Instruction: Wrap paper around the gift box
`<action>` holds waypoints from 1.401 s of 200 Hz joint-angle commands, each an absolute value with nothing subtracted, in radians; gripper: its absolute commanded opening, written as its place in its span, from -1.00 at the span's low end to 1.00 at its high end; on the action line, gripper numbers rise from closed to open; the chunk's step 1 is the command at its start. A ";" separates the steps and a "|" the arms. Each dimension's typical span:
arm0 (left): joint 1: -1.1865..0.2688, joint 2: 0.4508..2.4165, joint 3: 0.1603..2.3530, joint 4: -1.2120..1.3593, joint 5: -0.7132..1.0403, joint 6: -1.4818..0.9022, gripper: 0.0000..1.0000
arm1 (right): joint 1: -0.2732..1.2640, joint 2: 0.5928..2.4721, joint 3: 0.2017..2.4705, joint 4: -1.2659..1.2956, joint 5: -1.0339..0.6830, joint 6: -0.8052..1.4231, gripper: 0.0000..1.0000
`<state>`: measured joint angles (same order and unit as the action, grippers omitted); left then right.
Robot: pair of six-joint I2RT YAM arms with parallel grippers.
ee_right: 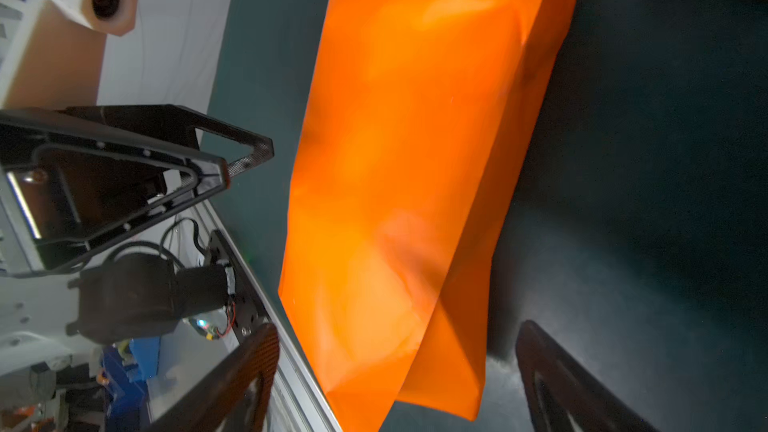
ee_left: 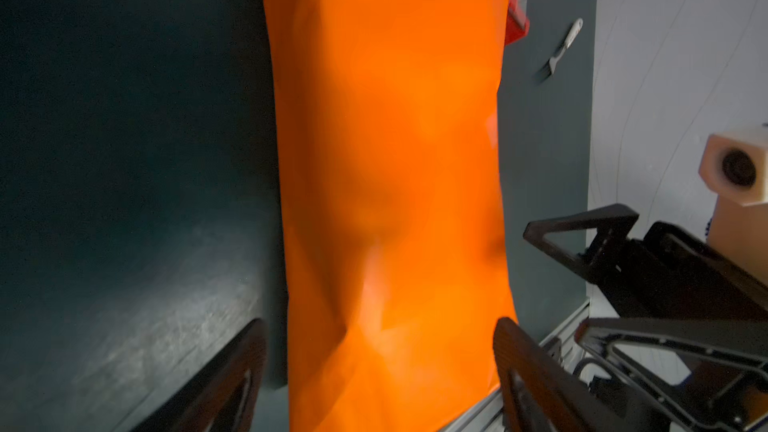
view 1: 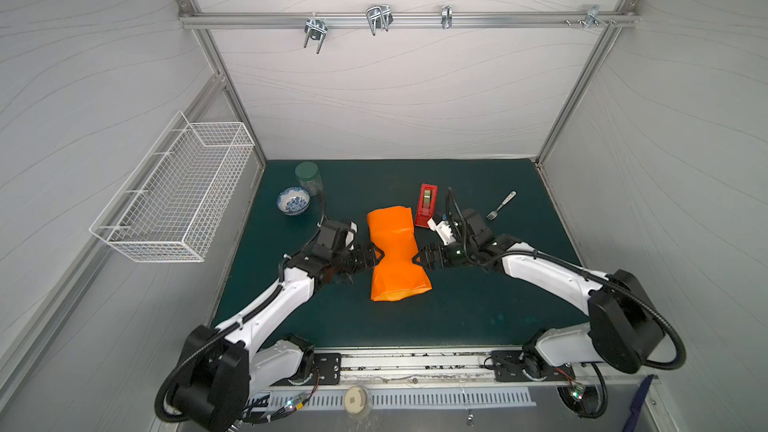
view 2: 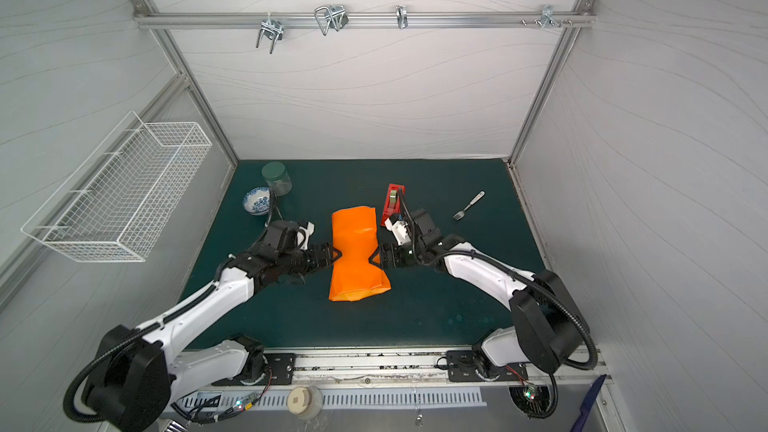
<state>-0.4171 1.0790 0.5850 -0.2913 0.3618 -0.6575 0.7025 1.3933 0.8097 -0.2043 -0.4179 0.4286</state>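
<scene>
The orange paper (view 1: 395,253) (view 2: 357,253) lies folded into a long parcel in the middle of the dark green table (view 1: 478,305). It is pinched in at its waist on both sides. The gift box is hidden; I take it to be inside the paper. My left gripper (view 1: 376,257) (ee_left: 380,367) meets the waist from the left, open, with one jaw near the table and the other above the parcel. My right gripper (view 1: 419,261) (ee_right: 397,371) meets it from the right, also open around the parcel's edge, with gaps on both sides. The paper (ee_right: 415,160) shows an overlapping flap.
A red tape dispenser (view 1: 427,204) stands just behind the parcel, close to the right wrist. A fork (view 1: 503,205) lies at the back right. A blue-patterned bowl (view 1: 293,200) and a green-lidded jar (view 1: 308,178) stand at the back left. A white wire basket (view 1: 174,189) hangs on the left wall.
</scene>
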 commanded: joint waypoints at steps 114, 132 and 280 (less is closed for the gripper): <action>-0.611 1.173 0.537 -0.171 0.144 -0.486 0.58 | 0.798 1.547 0.787 -0.156 -0.213 0.350 0.43; -0.610 1.179 0.533 -0.156 0.131 -0.473 0.58 | 0.803 1.547 0.778 -0.143 -0.192 0.347 0.40; -0.660 1.273 0.527 -0.143 -0.008 -0.428 0.49 | 0.857 1.583 0.734 -0.037 0.011 0.362 0.12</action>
